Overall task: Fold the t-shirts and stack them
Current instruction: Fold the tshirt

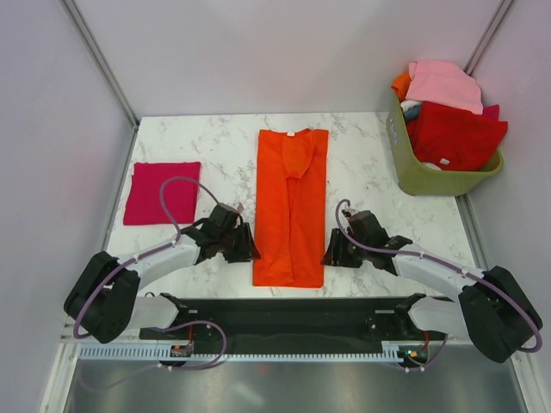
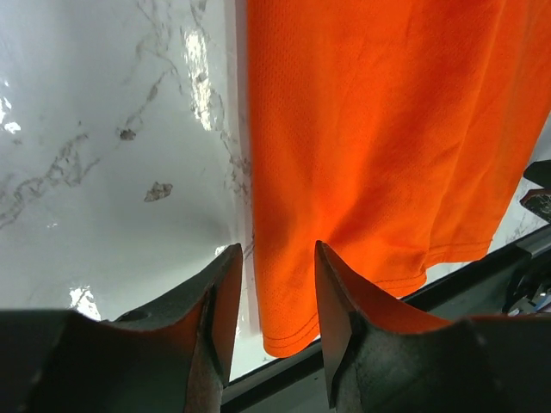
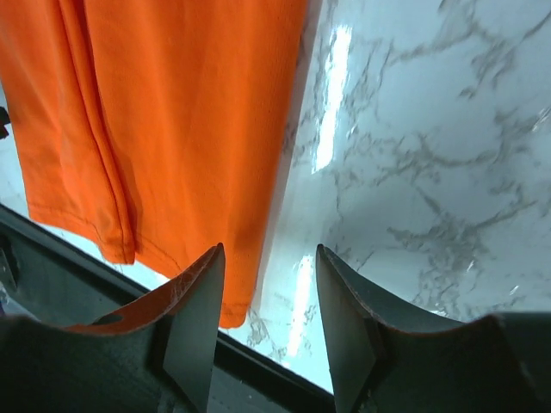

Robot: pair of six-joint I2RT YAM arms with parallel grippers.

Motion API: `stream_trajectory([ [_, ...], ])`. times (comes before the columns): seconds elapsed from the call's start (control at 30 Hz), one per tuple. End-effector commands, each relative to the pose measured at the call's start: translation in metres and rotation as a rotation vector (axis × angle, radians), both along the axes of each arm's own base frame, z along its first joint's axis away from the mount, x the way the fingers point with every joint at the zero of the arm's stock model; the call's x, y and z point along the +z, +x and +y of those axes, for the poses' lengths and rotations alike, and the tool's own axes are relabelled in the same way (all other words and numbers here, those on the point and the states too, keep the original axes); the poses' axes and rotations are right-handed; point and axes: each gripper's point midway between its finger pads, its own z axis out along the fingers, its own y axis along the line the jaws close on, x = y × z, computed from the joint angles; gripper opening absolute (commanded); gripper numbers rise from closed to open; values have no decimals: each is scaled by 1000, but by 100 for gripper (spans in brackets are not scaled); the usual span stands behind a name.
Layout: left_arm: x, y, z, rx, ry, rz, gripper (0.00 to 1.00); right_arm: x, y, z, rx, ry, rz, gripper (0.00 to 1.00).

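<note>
The orange t-shirt (image 1: pixel 291 206) lies flat in the table's middle, folded into a long narrow strip, collar and white neck tag at the far end. The crimson-magenta t-shirt (image 1: pixel 162 193) lies folded square at the left. My left gripper (image 1: pixel 251 250) is open beside the strip's near left corner; in the left wrist view (image 2: pixel 274 297) the orange hem corner (image 2: pixel 297 335) lies between the jaws. My right gripper (image 1: pixel 331 255) is open at the near right corner; in the right wrist view (image 3: pixel 269 301) the orange edge (image 3: pixel 237 301) sits by the left jaw.
A green basket (image 1: pixel 411 172) of pink, red and orange clothes stands at the back right corner. The black mounting rail (image 1: pixel 293 314) runs along the table's near edge. White walls close in the left, right and back.
</note>
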Motion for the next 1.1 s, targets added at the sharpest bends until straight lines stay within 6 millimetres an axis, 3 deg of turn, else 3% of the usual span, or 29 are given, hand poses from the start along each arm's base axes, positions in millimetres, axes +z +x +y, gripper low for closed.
stream_trajectory([
  [0.0, 7, -9, -11, -23, -84, 8, 46, 5, -17, 11, 13, 85, 48, 54],
  [0.23, 2, -28, -10, -46, -114, 56, 43, 1, -41, 17, 42, 97, 90, 52],
  [0.6, 0, -40, -17, -79, -140, 100, 34, -8, -49, 26, 63, 53, 114, 39],
  [0.67, -3, -40, -15, -76, -131, 102, 24, -11, -50, 25, 64, 45, 121, 29],
  [0.7, -3, -39, -15, -78, -128, 101, 14, -13, -49, 24, 58, 36, 121, 19],
  [0.77, -7, -39, -12, -67, -107, 102, 2, -13, -49, 21, 49, 24, 119, 13],
  [0.9, -17, -40, -4, -46, -69, 114, 2, -17, -50, 10, 23, -20, 111, 7],
  [1.07, -25, -43, 4, -24, -37, 121, 2, -24, -57, -2, 15, -57, 118, 9],
])
